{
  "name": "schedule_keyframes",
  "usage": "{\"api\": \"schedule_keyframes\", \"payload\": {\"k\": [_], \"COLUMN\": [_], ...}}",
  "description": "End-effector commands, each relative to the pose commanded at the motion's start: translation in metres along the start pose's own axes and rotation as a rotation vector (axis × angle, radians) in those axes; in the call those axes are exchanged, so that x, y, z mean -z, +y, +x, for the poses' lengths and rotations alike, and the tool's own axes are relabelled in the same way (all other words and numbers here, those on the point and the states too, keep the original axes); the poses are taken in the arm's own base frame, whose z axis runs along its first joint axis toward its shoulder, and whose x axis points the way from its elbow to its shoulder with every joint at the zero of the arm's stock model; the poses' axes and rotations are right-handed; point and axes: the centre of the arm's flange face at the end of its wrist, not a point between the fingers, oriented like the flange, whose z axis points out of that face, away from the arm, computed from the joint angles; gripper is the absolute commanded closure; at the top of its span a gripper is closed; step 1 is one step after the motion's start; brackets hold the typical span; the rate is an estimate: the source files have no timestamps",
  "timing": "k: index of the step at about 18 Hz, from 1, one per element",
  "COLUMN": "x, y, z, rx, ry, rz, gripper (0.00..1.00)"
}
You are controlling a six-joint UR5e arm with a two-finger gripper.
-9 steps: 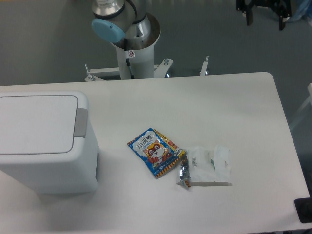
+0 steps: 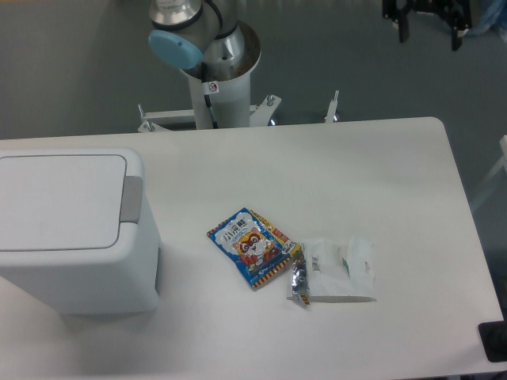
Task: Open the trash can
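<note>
The trash can (image 2: 75, 261) is a large white boxy bin at the table's left side. Its flat lid (image 2: 59, 202) lies shut, and the grey push tab (image 2: 131, 210) sits on the lid's right edge. My gripper (image 2: 429, 32) shows as a dark shape at the top right, beyond the table's far edge and far from the bin. Its two fingers (image 2: 403, 30) point down with a wide gap and nothing between them. Its upper part is cut off by the frame.
A blue snack packet (image 2: 252, 247) lies mid-table, next to a small silver wrapper (image 2: 299, 285) and a crumpled white packet (image 2: 341, 269). The robot's base column (image 2: 214, 75) stands behind the far edge. A dark object (image 2: 493, 342) sits at the right front corner.
The gripper has stayed still at the top right. The trash can and packets have not moved.
</note>
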Motion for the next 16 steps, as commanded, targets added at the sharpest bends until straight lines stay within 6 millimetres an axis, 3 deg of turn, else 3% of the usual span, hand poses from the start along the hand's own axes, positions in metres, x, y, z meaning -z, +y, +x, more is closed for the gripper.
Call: {"api": "schedule_keyframes", "payload": {"k": [3, 9, 16], "x": [0.008, 0.023, 0.043], "y": [-0.032, -0.116, -0.189], "z": [0.010, 0.039, 0.043], "rx": [0.047, 0.227, 0.511], "ry": [-0.008, 0.004, 0.089], "rz": [0.026, 0.104, 0.291], "gripper": [0.00, 0.00, 0.00]}}
